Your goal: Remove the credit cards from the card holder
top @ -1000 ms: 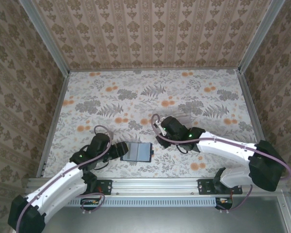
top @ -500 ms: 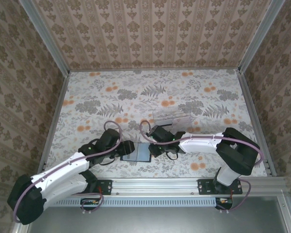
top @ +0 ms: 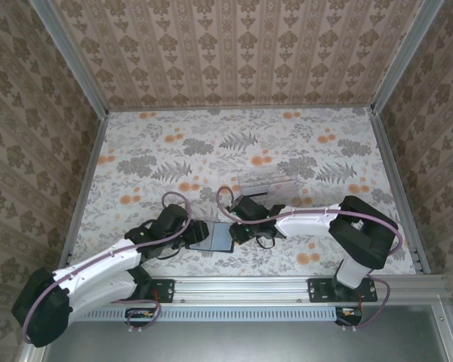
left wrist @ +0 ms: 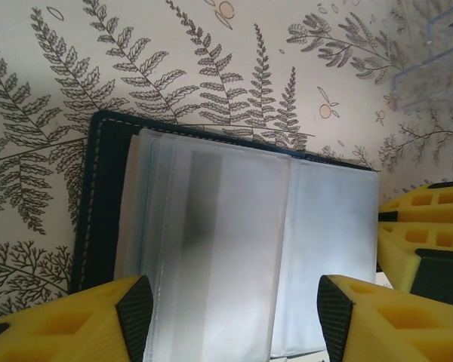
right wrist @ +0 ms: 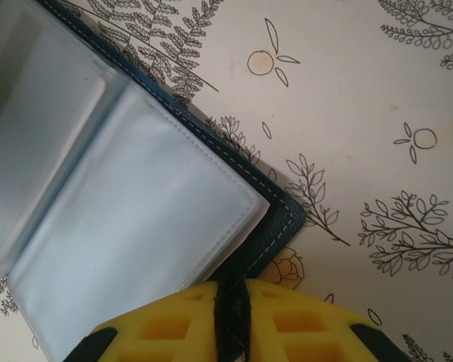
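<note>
The card holder (top: 214,237) lies open and flat on the flowered table (top: 302,136), close to the near edge and just in front of the metal rail (top: 241,285); its cloudy grey-blue sleeves (left wrist: 226,226) face up, with the dark navy cover showing as a stitched border around them.

The left gripper (top: 192,234) sits at the holder's left end; its yellow fingers (left wrist: 75,320) stand well apart over the sleeves, wide open, with nothing clamped between them.

The right gripper (top: 238,231) comes in at the holder's right end; from its wrist its two fingers (right wrist: 181,324) are close together, nearly shut, right at the stitched edge near one rounded corner (right wrist: 283,211); whether they pinch that edge I cannot tell.

So the holder is hemmed in left and right by the two arms; its far long edge and its corners lie on bare cloth.

A clear tray (top: 266,181) stands further out, apart from the holder and to its right; beyond it a wide stretch of table runs to the back wall (top: 241,60), and there is open cloth on both sides out to the side rails (top: 83,188).
</note>
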You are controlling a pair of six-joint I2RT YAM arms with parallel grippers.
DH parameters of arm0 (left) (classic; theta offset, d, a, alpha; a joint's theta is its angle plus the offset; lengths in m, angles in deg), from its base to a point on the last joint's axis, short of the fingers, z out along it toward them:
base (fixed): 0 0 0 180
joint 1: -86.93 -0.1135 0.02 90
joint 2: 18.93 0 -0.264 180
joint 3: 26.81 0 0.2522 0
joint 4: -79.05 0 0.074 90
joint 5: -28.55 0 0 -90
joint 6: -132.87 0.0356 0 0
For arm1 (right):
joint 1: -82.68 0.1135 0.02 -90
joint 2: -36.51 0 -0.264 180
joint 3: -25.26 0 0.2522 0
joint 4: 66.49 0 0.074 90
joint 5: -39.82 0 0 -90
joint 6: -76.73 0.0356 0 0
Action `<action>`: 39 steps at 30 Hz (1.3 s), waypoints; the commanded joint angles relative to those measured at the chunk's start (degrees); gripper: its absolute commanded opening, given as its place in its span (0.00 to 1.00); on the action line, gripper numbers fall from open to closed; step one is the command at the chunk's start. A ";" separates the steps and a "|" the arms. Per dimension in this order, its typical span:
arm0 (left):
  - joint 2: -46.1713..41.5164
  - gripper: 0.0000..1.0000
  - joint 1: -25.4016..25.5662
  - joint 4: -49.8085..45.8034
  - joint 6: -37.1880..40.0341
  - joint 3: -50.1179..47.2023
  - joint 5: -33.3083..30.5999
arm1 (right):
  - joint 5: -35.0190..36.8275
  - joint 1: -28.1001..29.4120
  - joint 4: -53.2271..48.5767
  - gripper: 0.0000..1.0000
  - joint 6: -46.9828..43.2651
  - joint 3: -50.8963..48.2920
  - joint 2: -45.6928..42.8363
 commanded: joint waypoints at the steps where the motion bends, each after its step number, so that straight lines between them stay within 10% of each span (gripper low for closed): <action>1: 2.07 0.63 0.41 4.04 -0.21 -0.94 1.35 | -0.42 0.43 -2.63 0.19 0.51 0.91 2.00; 39: 5.84 0.56 2.03 7.23 -1.34 -1.90 3.78 | -1.90 0.47 -2.05 0.19 1.54 1.66 3.83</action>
